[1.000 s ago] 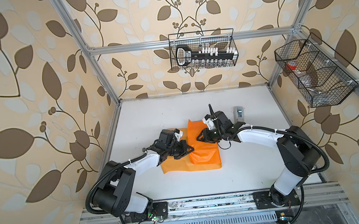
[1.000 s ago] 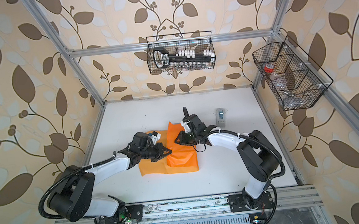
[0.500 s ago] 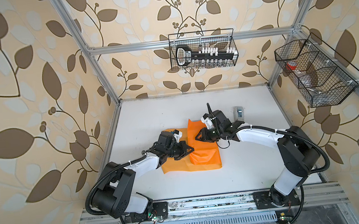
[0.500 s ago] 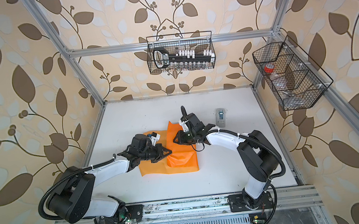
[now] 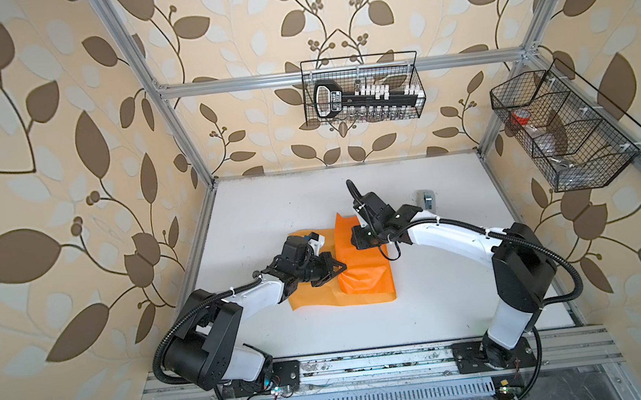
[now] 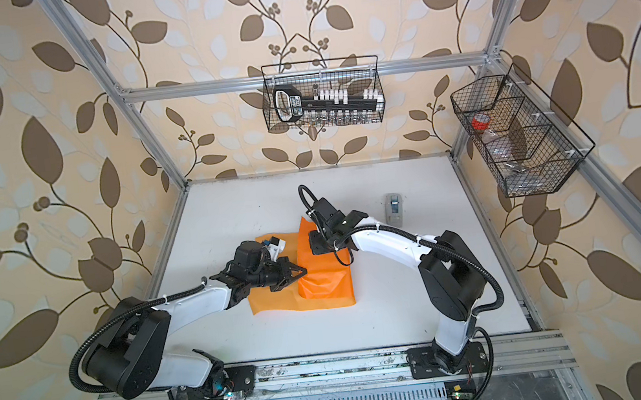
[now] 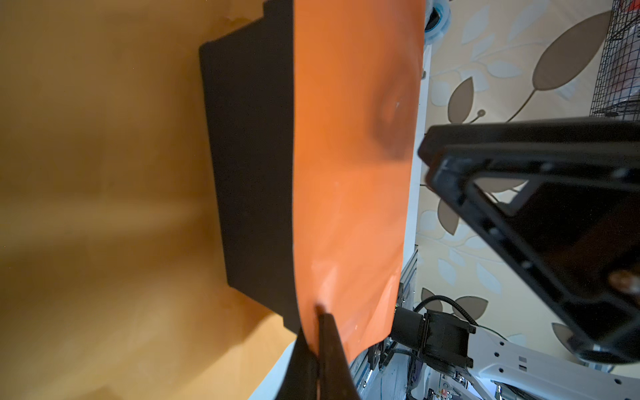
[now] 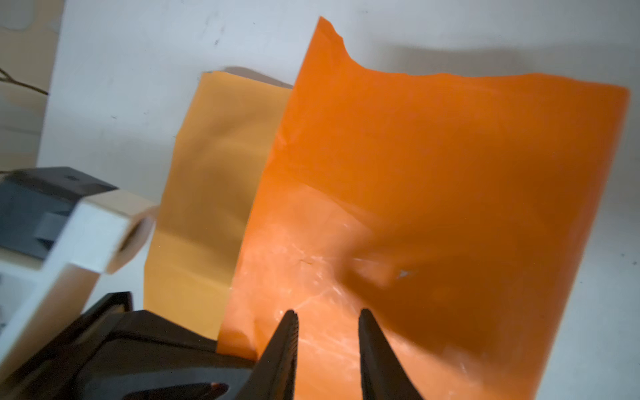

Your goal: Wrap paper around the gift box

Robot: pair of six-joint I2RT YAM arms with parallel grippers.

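One paper (image 7: 346,207) edge clamped in left end effector (image 7: 318,311), right end effector (image 8: 327,315) apart, bare table (image 5: 445,301) around

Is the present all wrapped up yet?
Not yet. Done: the paper is draped over the top of the gift box. In hand: the left gripper pinches the paper's edge; the right gripper, open, is above the covered top. Left: one black side is bare and much paper lies flat, unfolded.

Bare white table (image 5: 446,310) gives you open passage in front of and behind the paper (image 5: 365,286); mid-table, the left gripper (image 5: 341,266) and right gripper (image 8: 327,313) crowd the draped gift box (image 7: 249,173), while a tape dispenser (image 5: 427,199) stands toward the back right
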